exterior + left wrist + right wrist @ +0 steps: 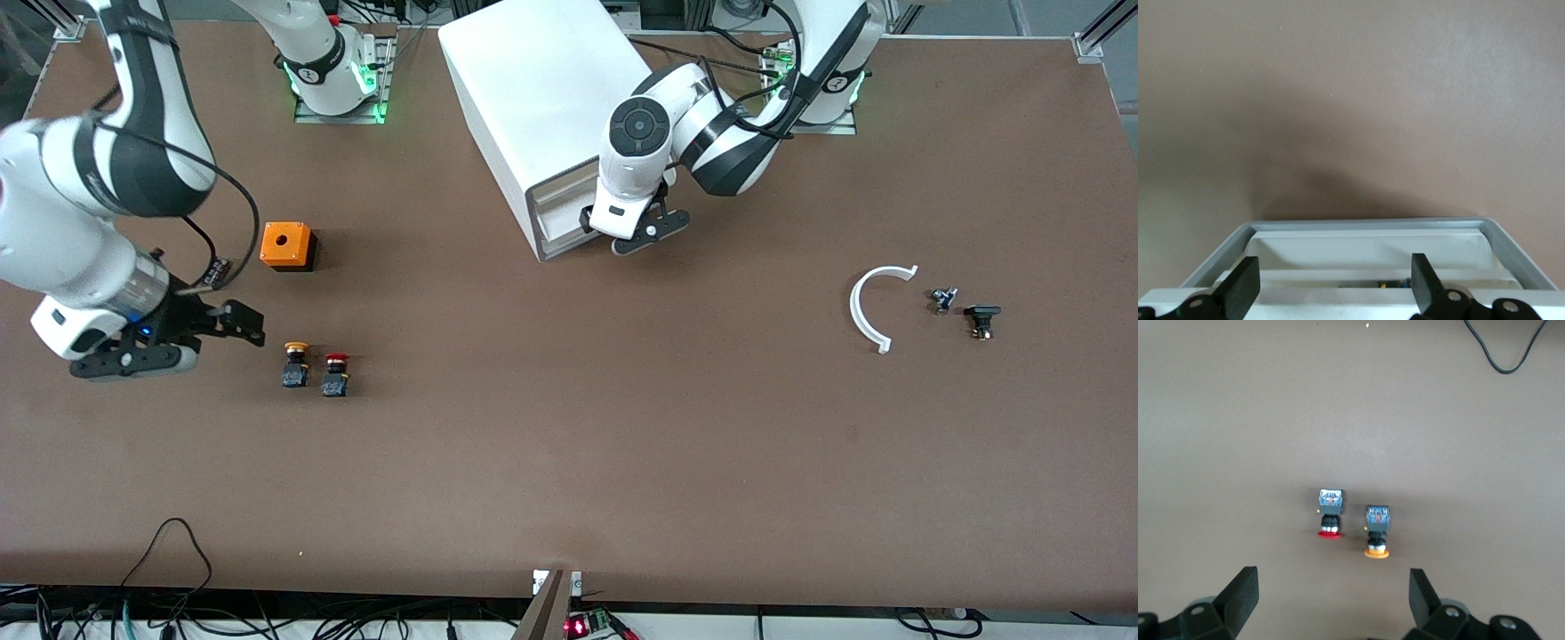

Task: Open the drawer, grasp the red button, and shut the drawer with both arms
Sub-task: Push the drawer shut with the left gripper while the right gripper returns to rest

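Left gripper [642, 233] spread wide at the cabinet [542, 107] front; right gripper [169, 342] unclenched beside the button [336, 374].

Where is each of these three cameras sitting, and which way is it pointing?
Front view: high across the table, facing both arms' bases; shows cabinet, left gripper, right gripper.
Left wrist view: on the left arm, looking past its open fingers into the drawer.
Right wrist view: on the right arm, looking down at the table.
Shared: red button appears in front and right wrist views.

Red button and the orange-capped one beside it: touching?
Apart. The right wrist view shows bare table between the red button and the orange-capped button.
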Controlling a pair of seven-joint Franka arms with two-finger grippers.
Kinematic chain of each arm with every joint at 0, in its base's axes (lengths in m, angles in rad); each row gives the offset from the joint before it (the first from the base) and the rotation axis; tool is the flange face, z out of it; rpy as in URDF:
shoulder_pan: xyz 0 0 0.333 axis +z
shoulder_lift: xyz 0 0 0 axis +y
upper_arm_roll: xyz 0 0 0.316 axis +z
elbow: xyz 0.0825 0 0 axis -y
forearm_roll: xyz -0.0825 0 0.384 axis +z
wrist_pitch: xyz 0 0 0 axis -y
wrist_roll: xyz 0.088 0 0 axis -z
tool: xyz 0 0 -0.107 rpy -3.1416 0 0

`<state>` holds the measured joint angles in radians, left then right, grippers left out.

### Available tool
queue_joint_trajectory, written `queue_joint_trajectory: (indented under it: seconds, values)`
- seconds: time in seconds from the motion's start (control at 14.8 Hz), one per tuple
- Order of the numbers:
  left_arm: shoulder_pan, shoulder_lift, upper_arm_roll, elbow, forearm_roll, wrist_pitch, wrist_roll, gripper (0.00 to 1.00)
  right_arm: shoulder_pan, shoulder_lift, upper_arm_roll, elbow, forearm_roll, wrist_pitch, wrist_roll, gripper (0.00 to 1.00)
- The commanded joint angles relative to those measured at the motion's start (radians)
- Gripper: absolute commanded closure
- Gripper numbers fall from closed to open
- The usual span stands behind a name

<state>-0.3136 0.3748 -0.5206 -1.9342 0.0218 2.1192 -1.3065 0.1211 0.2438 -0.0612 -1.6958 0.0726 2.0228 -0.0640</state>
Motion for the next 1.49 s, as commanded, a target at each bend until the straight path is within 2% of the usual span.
queue_joint_trajectory:
  seconds: [0.0, 0.54, 0.81, 1.02, 1.22, 1.42]
  values:
    - [0.011, -0.034, -0.032, -0.035, -0.048, -0.007, -0.016, 0.00, -0.003, -0.075, -0.005, -0.041, -0.005, -0.079, 0.076, 0.00]
    - [0.011, -0.033, -0.065, -0.037, -0.083, -0.008, -0.016, 0.00, -0.004, -0.296, -0.014, -0.048, -0.005, -0.338, 0.165, 0.00]
    - [0.013, -0.034, -0.068, -0.043, -0.083, -0.010, -0.016, 0.00, -0.003, -0.392, -0.016, -0.126, -0.010, -0.320, 0.167, 0.00]
    - [0.051, -0.034, -0.067, -0.032, -0.082, -0.033, 0.007, 0.00, -0.003, -0.495, -0.014, -0.273, -0.056, -0.192, 0.167, 0.00]
    - [0.126, -0.054, -0.065, 0.001, -0.069, -0.089, 0.114, 0.00, -0.003, -0.480, -0.011, -0.251, -0.056, -0.199, 0.161, 0.00]
    - [0.227, -0.059, -0.065, 0.108, -0.065, -0.258, 0.297, 0.00, -0.003, -0.425, -0.009, -0.179, -0.054, -0.292, 0.145, 0.00]
